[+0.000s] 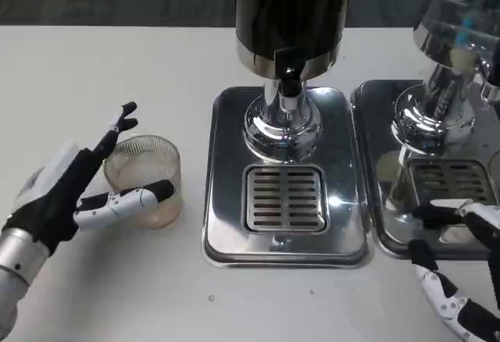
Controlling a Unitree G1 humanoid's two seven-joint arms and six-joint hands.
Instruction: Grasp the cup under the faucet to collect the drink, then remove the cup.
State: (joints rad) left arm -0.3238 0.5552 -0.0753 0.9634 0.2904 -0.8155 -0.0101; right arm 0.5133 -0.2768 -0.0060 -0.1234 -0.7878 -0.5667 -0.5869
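1. Looking down at the white table (pixel 94 69), we find the cup (pixel 144 178), a clear ribbed glass, standing on the bare tabletop to the left of the dispenser's steel tray (pixel 226 170), not on it.
2. We see our left hand (pixel 82 186) at the cup with fingers spread: one finger (pixel 117 127) reaches over the far rim, another (pixel 129 199) lies across the near wall. We judge this a loose cradle, not a firm grasp; whether it touches the glass we cannot tell for sure.
3. We see our right hand (pixel 457 260) low at the right edge, by the front of a second tray (pixel 375 123), fingers apart and holding nothing.
4. The faucet (pixel 289 76) sits black and small under the dark dispenser tank (pixel 289 6), above the drain grate (pixel 285 197). Nothing stands on that grate.
5. The cup looks nearly empty; a faint pale tint shows near its base, but we cannot tell whether that is drink or reflection.
6. So we judge the task at its start: the grasp is only forming. Left to do are closing on the cup, carrying it right onto the grate beneath the faucet, collecting the drink, and taking the cup away.
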